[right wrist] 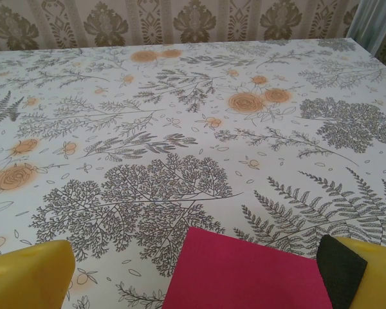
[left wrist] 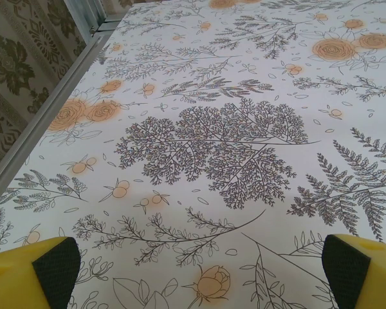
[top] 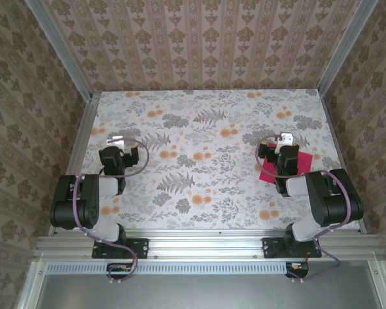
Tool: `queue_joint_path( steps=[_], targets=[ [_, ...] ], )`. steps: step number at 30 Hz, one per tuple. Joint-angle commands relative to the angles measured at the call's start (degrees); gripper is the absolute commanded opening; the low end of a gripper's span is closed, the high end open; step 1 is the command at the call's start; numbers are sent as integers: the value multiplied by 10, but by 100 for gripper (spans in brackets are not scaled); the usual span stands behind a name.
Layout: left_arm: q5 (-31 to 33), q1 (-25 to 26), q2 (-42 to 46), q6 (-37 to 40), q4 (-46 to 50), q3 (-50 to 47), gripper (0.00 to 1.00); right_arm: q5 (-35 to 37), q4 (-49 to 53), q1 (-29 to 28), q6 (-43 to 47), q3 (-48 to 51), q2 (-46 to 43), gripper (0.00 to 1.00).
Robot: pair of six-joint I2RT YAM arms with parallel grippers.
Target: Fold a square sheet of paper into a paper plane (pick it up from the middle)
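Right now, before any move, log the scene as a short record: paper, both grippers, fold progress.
paper: pink sheet, lying flat on the table, right side
left gripper: open, empty, over bare table
right gripper: open, empty, over the pink sheet
folds: none visible
progress: sheet not yet picked up
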State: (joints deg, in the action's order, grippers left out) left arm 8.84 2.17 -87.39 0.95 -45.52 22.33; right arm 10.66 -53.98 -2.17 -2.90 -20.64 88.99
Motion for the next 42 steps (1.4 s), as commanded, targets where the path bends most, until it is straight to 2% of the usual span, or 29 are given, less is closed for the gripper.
queue_joint_path(
  steps=[1,12,15,29,37,39,42],
  targets=[
    [5,-1,6,-3,-10,11,100,-13,-10,-1,8,-10,0,100],
    [5,-1,6,-3,-11,11,100,-16,-10,-1,8,-10,0,100],
    [6,-1,6,-3,-11,11,100,-53,-10,-1,22,-9,0,100],
    [5,-1,6,-4,-10,11,100,-61,-9,1,21,-8,-1,100],
    [5,-1,6,-4,-10,10,100,-84,-80,-1,33,40,-25,100],
    [6,0,6,-3,-10,10,100,-79,-44,-3,31,39,-64,100],
    [5,-1,6,-3,-10,10,100,-53,143,0,-7,-8,-154,100]
  ],
)
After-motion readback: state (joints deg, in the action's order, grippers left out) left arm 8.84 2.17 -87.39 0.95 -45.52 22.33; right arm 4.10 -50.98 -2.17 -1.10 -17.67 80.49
